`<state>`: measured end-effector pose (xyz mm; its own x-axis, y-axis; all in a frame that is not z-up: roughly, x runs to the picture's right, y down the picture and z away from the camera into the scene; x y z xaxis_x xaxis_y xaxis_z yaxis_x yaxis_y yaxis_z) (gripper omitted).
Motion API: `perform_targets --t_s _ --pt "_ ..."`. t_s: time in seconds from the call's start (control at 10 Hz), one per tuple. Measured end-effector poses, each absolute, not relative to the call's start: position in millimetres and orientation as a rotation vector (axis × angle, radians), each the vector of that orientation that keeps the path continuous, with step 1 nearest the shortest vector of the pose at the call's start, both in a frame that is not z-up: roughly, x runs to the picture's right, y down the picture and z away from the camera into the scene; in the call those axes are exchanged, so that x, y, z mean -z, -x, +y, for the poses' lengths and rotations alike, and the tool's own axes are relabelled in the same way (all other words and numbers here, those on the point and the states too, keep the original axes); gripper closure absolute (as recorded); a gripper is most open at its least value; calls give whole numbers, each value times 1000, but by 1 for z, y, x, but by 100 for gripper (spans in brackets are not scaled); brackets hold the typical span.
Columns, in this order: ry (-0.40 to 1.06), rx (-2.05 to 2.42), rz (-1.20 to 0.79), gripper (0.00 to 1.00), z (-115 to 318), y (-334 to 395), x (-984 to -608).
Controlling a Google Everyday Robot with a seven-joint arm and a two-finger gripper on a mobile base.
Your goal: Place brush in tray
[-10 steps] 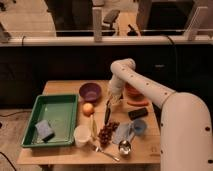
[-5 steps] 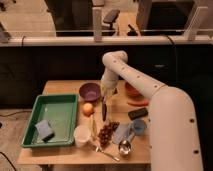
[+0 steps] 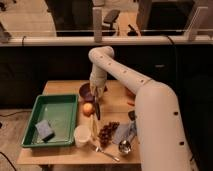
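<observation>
My gripper hangs over the middle of the table, just right of the purple bowl. It is shut on the brush, whose long black handle hangs down from the fingers to beside an orange fruit. The brush is off the table. The green tray lies at the table's left, a short way left of the gripper and brush. A blue sponge lies in the tray's near part.
A white cup, a pale stick-like item, dark grapes and a metal ladle sit near the front edge. My arm crosses the table's right side. A glass railing stands behind.
My gripper has moved left with the brush, from above the table's middle right to beside the purple bowl, nearer the tray. The things on the table have not moved.
</observation>
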<state>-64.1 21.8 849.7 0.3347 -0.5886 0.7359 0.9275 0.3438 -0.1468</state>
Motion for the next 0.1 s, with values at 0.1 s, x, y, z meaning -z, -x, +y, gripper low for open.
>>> perform_targets --t_s 0.1 --pt "614 1122 -654 100 24 77 -844"
